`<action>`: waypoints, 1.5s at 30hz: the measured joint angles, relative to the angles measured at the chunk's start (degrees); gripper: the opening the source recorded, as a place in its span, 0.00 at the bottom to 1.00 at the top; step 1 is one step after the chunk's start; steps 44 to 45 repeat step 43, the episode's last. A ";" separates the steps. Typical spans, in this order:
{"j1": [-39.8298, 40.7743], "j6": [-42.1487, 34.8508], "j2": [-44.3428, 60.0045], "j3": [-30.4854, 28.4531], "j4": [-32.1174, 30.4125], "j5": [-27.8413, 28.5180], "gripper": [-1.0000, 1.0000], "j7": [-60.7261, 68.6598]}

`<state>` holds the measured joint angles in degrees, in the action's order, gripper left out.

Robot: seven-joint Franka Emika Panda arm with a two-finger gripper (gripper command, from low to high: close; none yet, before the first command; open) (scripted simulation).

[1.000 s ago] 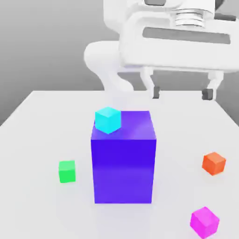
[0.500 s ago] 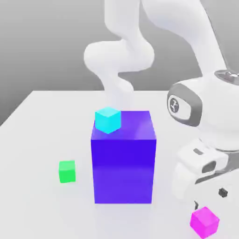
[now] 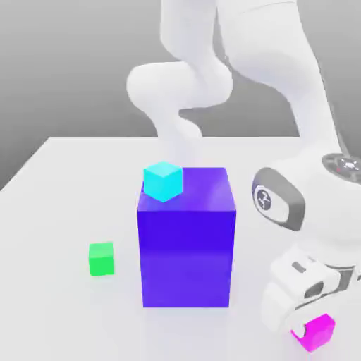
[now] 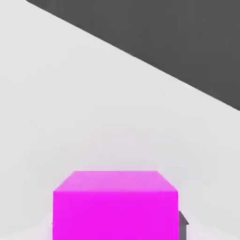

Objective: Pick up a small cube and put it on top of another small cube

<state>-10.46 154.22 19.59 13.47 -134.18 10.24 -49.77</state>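
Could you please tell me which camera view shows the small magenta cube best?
The hand view: the small magenta cube sits large and unobstructed there, its top and front faces plain. In the exterior view the same cube is partly hidden behind the white robot arm.

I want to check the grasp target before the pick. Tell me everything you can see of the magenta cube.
The magenta cube is a small, plain, evenly coloured block with flat faces and sharp edges, looking like matte plastic. It sits flat and upright on the white table, near the front of the exterior view's right side, well apart from the big blue block. The robot's hand is right over it and covers part of it. In the hand view a dark fingertip shows just beside one edge; contact cannot be told.
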 joint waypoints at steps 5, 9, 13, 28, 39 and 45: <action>5.53 -0.35 -9.57 -5.82 -6.53 -2.72 0.00 -5.32; 13.63 -0.18 -17.51 -11.68 -13.87 -3.89 0.00 -12.17; 22.32 -0.02 -26.41 -15.79 -22.06 -5.38 0.00 -19.74; 34.36 14.19 -21.79 -22.41 -36.35 -9.06 0.00 -30.90; 35.30 10.78 -25.31 -22.09 -36.51 -7.55 1.00 -31.89; 36.73 3.06 -33.44 -21.19 -36.89 -5.73 1.00 -33.12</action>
